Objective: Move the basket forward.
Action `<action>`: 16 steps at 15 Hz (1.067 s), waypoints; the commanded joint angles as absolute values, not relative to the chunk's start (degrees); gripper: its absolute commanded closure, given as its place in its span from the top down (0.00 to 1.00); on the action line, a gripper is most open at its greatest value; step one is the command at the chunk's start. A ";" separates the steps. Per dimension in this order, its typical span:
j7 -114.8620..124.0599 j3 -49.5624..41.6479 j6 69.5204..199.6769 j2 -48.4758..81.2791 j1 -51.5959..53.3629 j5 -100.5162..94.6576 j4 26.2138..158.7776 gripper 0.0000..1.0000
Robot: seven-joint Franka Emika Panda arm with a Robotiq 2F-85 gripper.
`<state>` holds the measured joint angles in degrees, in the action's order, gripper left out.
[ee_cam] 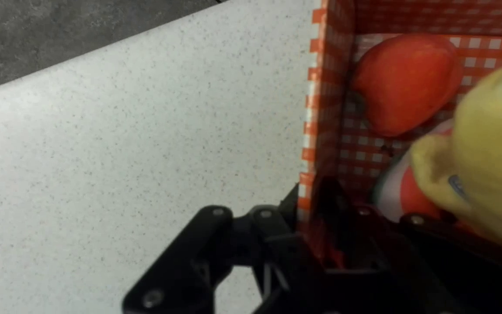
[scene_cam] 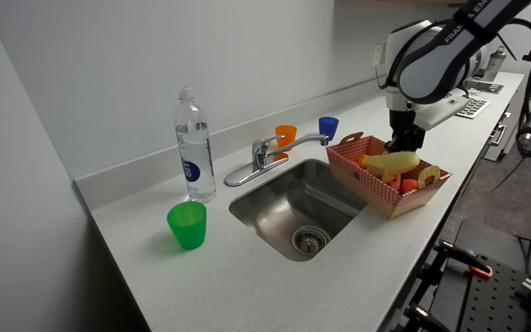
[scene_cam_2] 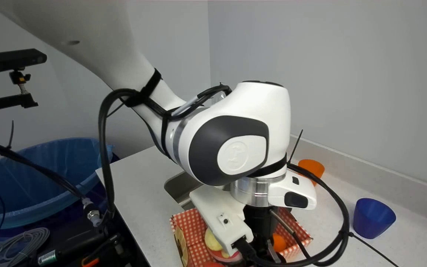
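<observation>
The basket (scene_cam: pixel 361 182) is a low box with red and white checks inside, and it is on the white counter (scene_cam: pixel 191 290), beside the sink (scene_cam: pixel 277 216). In an exterior view it hides a bit of the sink, and I cannot tell if it pokes out over the edge. It has 2 handles (scene_cam: pixel 352 137), 1 at each end.

The gripper (ee_cam: pixel 312 194) points down and pinches 1 long side of the basket. Of its 2 fingers (ee_cam: pixel 333 196), 1 is inside the basket and 1 is outside, with the thin side between them.

A yellow squash toy (ee_cam: pixel 501 117) lies on top of the other play food. A red fruit (ee_cam: pixel 408 83) is in a corner, and an orange fruit (scene_cam_2: pixel 279 243) is near the gripper. The robot arm (scene_cam_2: pixel 235 126) covers part of the basket in an exterior view.

The faucet (scene_cam: pixel 260 154) is by the sink. The orange cup (scene_cam: pixel 286 135) is behind it, and the blue cup (scene_cam: pixel 328 127) is near that cup. A tall water bottle (scene_cam: pixel 196 159) stands behind the green cup (scene_cam: pixel 188 227). Far down the counter are a keyboard (scene_cam: pixel 474 108) and a shaker bottle (scene_cam: pixel 495 64). A blue bin bag (scene_cam_2: pixel 39 181) hangs wide beside the counter.
</observation>
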<state>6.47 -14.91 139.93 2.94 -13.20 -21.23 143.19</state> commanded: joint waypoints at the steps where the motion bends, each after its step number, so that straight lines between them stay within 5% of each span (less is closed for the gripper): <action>1: 3.94 -13.48 142.01 -1.88 -12.23 -23.11 148.71 0.04; 16: -6.29 -5.87 142.68 -10.09 -7.27 -21.28 157.34 0.04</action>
<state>-3.70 -6.33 140.78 -5.94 -8.25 -21.55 153.36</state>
